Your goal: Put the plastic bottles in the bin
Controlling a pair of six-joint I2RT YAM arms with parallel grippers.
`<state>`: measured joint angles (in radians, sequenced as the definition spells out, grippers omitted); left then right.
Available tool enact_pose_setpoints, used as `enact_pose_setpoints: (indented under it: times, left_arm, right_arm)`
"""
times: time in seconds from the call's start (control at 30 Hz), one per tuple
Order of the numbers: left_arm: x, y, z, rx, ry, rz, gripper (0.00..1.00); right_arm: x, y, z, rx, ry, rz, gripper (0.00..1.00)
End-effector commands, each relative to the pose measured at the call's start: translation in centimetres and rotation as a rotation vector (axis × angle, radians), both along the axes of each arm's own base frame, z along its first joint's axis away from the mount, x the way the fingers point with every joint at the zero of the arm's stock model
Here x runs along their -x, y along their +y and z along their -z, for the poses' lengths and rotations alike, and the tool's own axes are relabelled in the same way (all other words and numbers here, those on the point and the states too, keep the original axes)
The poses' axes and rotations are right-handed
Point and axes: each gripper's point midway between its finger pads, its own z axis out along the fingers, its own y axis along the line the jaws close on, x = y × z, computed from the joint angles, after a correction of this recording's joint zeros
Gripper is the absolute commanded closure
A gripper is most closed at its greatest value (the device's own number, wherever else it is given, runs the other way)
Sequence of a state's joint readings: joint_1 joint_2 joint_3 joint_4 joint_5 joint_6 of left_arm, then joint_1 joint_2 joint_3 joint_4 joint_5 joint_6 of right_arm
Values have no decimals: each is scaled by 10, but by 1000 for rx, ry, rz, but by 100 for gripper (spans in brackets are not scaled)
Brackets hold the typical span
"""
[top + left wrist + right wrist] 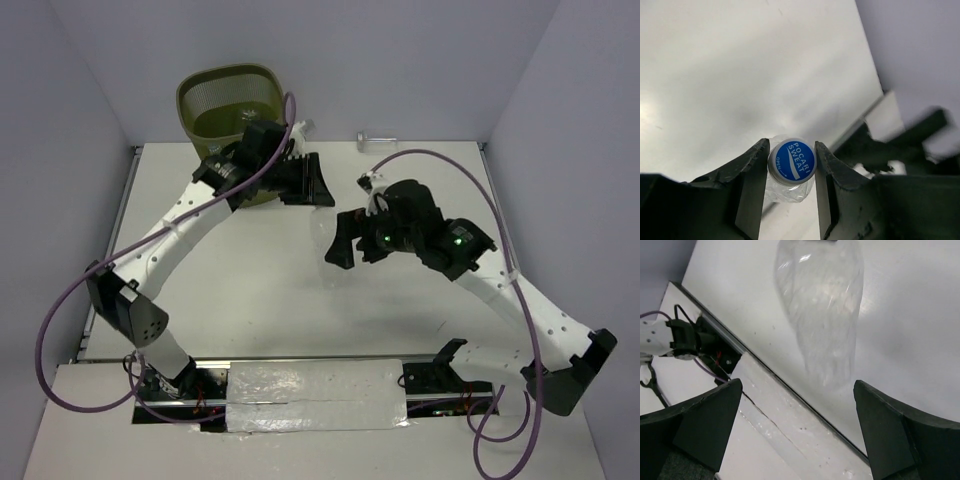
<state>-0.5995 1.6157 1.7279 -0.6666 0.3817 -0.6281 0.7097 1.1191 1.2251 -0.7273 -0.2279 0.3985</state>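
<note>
One overhead, two close wrist views

**Setting:** robotics laboratory, enclosed test cell.

**Evidence:**
- A bare white counter (300,290) closed in on three sides by plain, unmarked pale walls (420,60).
- Two white-and-black jointed robot arms bolted side by side at the counter's near edge, the left arm (170,240) and the right arm (520,305).
- Thick purple cables (430,153) run in open loops from the arms to their bases.
- Green indicator lights (458,240) glow on the right arm's wrist housing.
- Thin exposed wiring (719,359) sits beside a base mount.
- A crinkled silvery taped sheet (310,395) covers the strip between the bases.
</note>
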Motion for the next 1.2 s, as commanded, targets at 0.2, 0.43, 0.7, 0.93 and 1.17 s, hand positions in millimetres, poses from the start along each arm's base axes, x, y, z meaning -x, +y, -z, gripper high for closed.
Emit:
enact_pose_setpoints:
  times: [0.2, 0.43, 0.7, 0.93, 1.17]
  left_arm:
    - [-92, 60, -122, -195, -457, -335, 100]
    - [-102, 118, -255, 4, -861, -632, 100]
    - [-93, 190, -326, -30, -1113, -915, 100]
    - [-138, 240, -290, -190, -1052, -1040, 100]
    - [-180, 267, -222, -242, -907, -1064, 100]
  right_arm:
    - [11, -125, -125, 28, -400, 406, 0]
    - [10, -187, -123, -14, -461, 748, 0]
    - [4, -179, -100, 24, -422, 735, 0]
    - [-2, -164, -86, 26, -396, 691, 0]
    - [-3, -159, -73, 34, -369, 677, 0]
